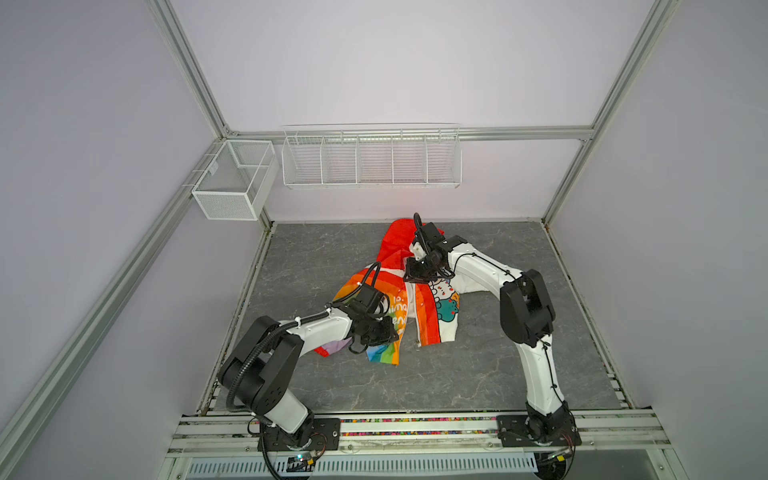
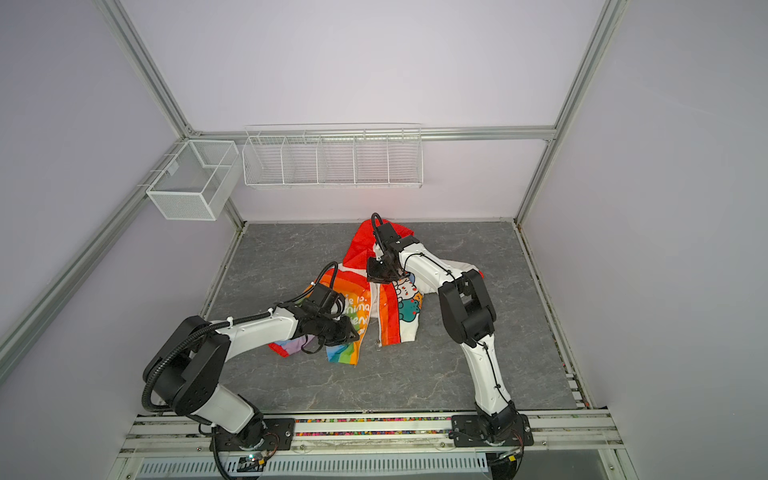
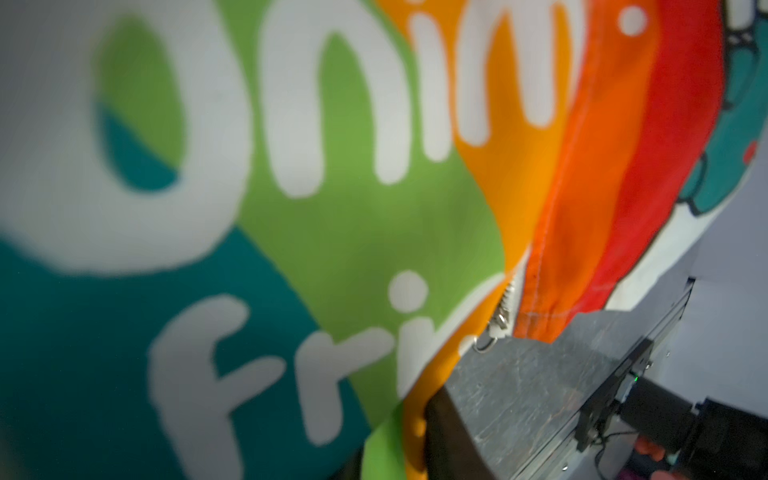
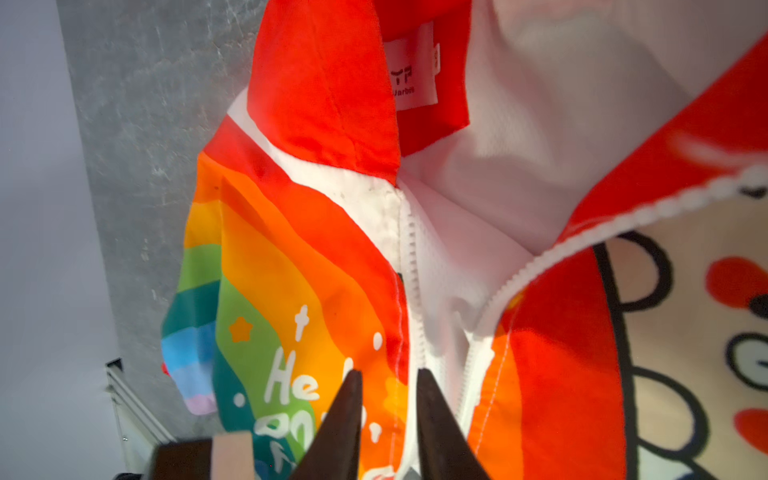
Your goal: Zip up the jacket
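- Closest in, the rail [image 1: 415, 430] along the front edge carries both arm bases, and the grey marbled tabletop [image 1: 478, 374] spreads out behind it.
- The jacket [image 1: 427, 316] lies mid-tabletop toward the back. Its red hood [image 1: 397, 241] points at the rear wall, with the rainbow half on the left and the white cartoon half on the right.
- The left gripper [image 1: 390, 332] is low over the rainbow half near the hem. Its wrist view is full of blurred fabric with one dark finger [image 3: 449, 436] showing, so I cannot tell whether it grips or is released.
- The zipper pull [image 3: 496, 328] sits right at the hem.
- The right gripper [image 4: 390, 374] hovers at the collar, its fingers [image 4: 345, 419] parted over the zipper tape and released.
- The zipper [image 4: 411, 266] teeth gape apart toward the hood.
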Controlling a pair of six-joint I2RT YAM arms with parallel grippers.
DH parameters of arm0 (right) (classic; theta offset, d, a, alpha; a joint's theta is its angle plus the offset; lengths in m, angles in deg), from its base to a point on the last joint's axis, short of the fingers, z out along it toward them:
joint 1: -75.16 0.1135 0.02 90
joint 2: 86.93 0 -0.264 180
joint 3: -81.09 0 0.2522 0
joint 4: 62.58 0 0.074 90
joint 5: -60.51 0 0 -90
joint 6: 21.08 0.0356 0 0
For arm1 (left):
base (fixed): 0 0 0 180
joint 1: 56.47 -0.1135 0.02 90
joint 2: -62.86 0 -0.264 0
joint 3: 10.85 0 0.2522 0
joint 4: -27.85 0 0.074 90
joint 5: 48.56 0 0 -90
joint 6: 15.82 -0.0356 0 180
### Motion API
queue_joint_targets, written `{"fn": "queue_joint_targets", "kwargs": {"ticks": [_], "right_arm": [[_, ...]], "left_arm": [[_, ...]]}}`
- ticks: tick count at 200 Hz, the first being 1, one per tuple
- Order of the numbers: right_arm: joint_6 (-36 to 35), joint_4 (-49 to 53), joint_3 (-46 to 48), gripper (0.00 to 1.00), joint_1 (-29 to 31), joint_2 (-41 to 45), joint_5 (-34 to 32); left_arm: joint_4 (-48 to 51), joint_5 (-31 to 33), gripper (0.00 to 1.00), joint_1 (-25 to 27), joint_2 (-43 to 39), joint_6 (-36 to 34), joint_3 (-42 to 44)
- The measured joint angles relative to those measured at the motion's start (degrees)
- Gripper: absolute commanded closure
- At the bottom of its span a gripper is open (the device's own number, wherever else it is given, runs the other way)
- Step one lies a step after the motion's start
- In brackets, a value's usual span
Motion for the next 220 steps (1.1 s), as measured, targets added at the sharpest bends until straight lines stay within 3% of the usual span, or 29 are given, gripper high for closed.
{"fn": "queue_joint_targets", "kwargs": {"ticks": [60,124,158,191,220], "right_arm": [[-1.68,0.28,6.21,0.48,-0.02,3.21,-2.97],[-2.23,-2.21,23.04,0.47,0.46,20.48,-3.87],[-1.99,-3.56,31.45,0.46,4.13,26.08,-4.31],[0.55,-5.35,39.17,0.34,8.90,30.40,-4.48],[7.04,-11.54,48.02,0.28,10.43,37.05,-2.58]], "left_arm": [[0.57,1.90,0.56,-0.22,1.66,-2.27,-2.67],[6.29,7.96,0.55,-0.46,2.84,-4.72,-6.51],[11.91,10.03,0.55,-0.50,-1.53,-4.76,-7.43],[14.51,10.49,0.52,-0.44,-8.02,-4.68,-10.43],[14.51,10.23,0.52,-0.44,-9.35,-4.52,-12.22]]}}
